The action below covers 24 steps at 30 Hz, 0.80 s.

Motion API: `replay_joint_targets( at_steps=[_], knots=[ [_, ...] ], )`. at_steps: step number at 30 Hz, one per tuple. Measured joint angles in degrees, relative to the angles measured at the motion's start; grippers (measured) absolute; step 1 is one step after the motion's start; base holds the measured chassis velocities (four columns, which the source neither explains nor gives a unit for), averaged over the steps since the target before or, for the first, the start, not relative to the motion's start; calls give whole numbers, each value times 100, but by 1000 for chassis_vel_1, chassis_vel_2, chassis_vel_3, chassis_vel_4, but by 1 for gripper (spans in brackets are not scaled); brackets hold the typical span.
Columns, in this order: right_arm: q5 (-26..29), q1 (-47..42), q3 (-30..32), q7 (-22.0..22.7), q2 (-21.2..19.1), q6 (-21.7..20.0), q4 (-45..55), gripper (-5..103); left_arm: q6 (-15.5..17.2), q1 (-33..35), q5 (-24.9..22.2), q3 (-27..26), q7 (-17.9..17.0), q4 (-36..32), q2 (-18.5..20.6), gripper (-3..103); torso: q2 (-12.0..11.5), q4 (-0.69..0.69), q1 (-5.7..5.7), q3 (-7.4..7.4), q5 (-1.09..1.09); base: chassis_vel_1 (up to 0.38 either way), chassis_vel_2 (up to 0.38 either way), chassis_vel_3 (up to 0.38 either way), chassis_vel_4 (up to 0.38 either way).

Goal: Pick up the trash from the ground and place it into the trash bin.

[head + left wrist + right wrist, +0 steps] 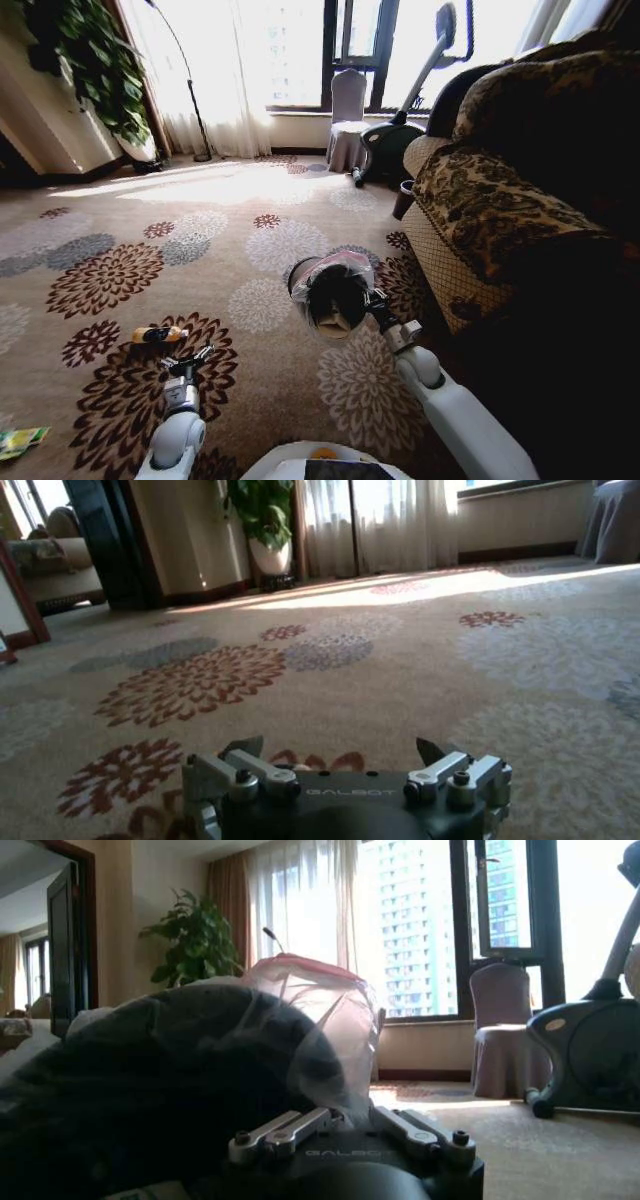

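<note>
Carpet point(150, 230) with big flower shapes covers the floor in the head view. The right gripper point(368, 300) is out in front of the robot, a little to the right, and it holds the trash bin point(330, 295) by its rim. The bin is tipped so its dark mouth faces the robot, and the whitish bag point(345, 262) is bunched over its edge. Something pale lies inside the bin, too dim to tell what. The left gripper point(188, 357) is low and near, on the left, with its fingers spread apart and nothing between them. A yellow-orange bottle point(158, 334) lies on the carpet just beyond it, a bit to the left, not touching it. A green wrapper point(20, 440) lies at the near left edge, well apart from both grippers. A brown patterned sofa point(490, 200) stands on the right.

From the left wrist, the left gripper point(340, 748) has its two dark fingertips point(428, 750) wide apart, just above the carpet point(400, 652). Nothing is between them.

From the right wrist, the right gripper point(350, 1119) has its fingers pinched close on the bin's edge. The trash bin point(170, 1080) is a big dark round shape right against the gripper, with the bag point(320, 1020) puffed over its top.
</note>
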Motion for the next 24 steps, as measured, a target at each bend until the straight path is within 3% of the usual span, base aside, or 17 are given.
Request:
replay_joint_targets(
  at_steps=[13,24],
  knots=[
    [23,16,-38,-3,45,41,-36,0,69,-74,-185,-70,-50,341,-85,100,-1,3,1,1,0,359,299,-351,-284],
    [34,14,-41,3,56,63,-73,0,71,-96,-223,-66,-43,386,-118,100,0,-2,1,1,1,123,-151,-145,151]
  ],
)
